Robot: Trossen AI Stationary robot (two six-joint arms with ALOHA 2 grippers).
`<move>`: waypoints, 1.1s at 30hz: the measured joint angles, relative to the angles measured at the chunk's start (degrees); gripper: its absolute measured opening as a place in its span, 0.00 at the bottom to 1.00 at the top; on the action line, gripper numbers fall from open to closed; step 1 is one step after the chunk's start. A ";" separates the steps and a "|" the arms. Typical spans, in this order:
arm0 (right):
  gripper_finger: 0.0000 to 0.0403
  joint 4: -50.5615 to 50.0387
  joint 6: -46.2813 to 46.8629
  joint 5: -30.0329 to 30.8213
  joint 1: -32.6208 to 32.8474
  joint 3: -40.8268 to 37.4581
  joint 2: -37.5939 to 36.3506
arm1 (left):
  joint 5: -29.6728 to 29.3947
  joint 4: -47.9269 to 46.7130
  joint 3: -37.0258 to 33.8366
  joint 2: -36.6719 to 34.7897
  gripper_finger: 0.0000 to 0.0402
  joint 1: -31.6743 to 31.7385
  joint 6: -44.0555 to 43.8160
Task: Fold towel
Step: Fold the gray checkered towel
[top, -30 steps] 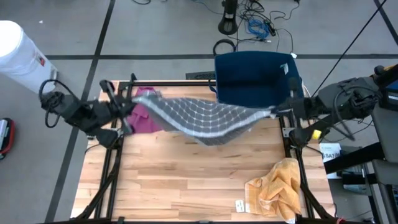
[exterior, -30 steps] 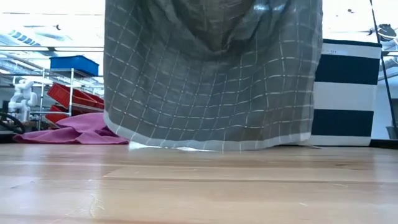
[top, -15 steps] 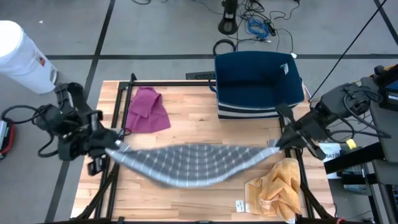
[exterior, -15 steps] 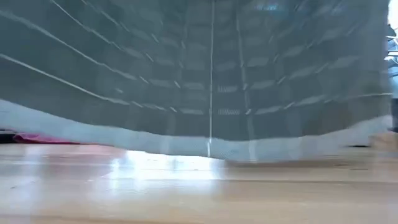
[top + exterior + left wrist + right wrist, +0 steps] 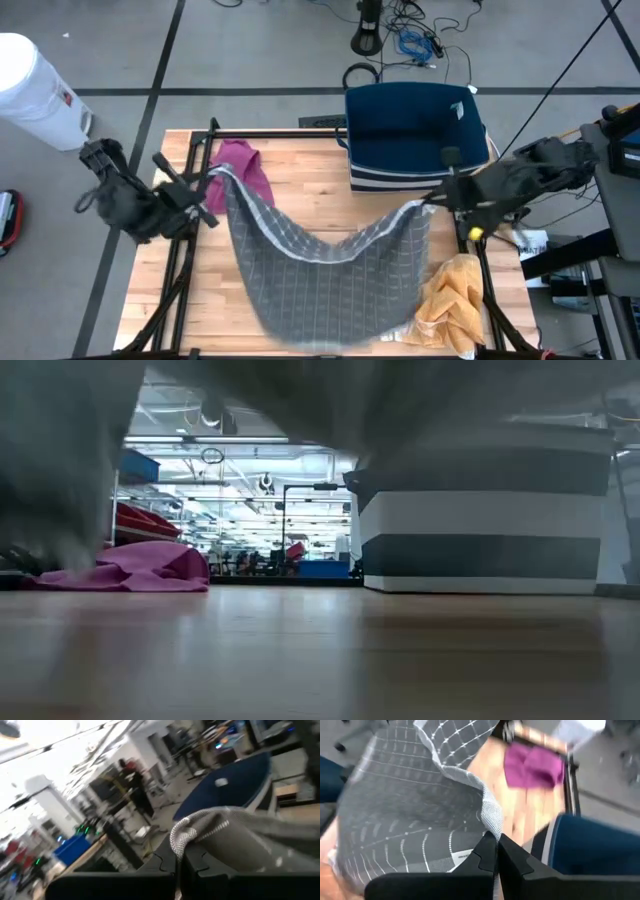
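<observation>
The grey checked towel [image 5: 330, 265] is hanging between the two arms, each one pinching a top corner, so that the cloth is spreading into a wide sheet whose upper edge is sagging in the middle and whose lower part is swinging in the air over the near half of the wooden table [image 5: 300, 190]; holding it by two corners like this is likely meant to open it flat before any fold is made. The left gripper [image 5: 207, 183] is sitting at the table's left edge with its fingers clamped tight on one corner, a bunched tip of fabric poking up between them in the left wrist view; the right gripper [image 5: 432, 198] is sitting at the right edge, fingers likewise closed on the opposite corner, with the cloth falling away below it.

Around it, a magenta cloth [image 5: 243, 165] is lying at the far left of the table, partly behind the towel's left edge; a crumpled yellow towel [image 5: 450, 300] is sitting at the near right, touching or just under the grey one's hem, though which is hard to tell; a navy and white striped bin [image 5: 415, 135] is standing at the far right. The yellow towel is crowding the space where the grey one would be laid out.
</observation>
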 joint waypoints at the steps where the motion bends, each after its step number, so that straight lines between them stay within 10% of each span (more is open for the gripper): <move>1: 0.00 -0.06 0.73 0.02 -0.17 -1.16 0.44 | 0.70 -2.78 -0.42 0.02 0.00 0.76 -3.33; 21: 0.00 15.48 5.51 3.69 -0.35 -31.08 -0.43 | 13.72 -45.92 -0.89 7.34 0.00 13.57 -50.86; 33: 0.00 17.59 9.54 10.81 -1.49 -42.99 -0.40 | 15.59 -51.66 -0.91 17.53 0.00 25.84 -55.34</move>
